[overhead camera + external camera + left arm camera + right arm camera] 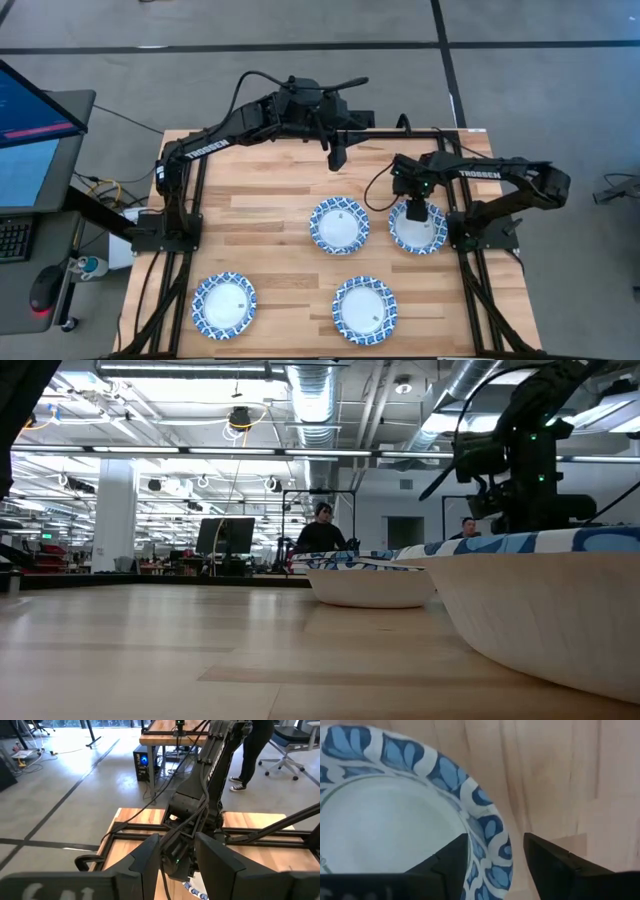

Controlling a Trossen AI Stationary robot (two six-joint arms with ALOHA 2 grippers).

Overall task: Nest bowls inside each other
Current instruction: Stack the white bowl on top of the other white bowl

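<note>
Bowl (pixel 418 228) sits under my right end effector (pixel 415 212), fingers spread astride its rim; I close them gently. Left end effector (pixel 336 155) hovers far, parted, empty.

"TROSSEN" stands in white letters on the left arm (pixel 215 138), upper left of the high view, and again on the right arm (pixel 478 172), at right.

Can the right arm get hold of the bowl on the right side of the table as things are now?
Probably yes. The right gripper hangs right over that bowl, open, with its fingers either side of the patterned rim in the right wrist view. Nothing lies between them, and the left gripper is off toward the table's far edge.
</note>
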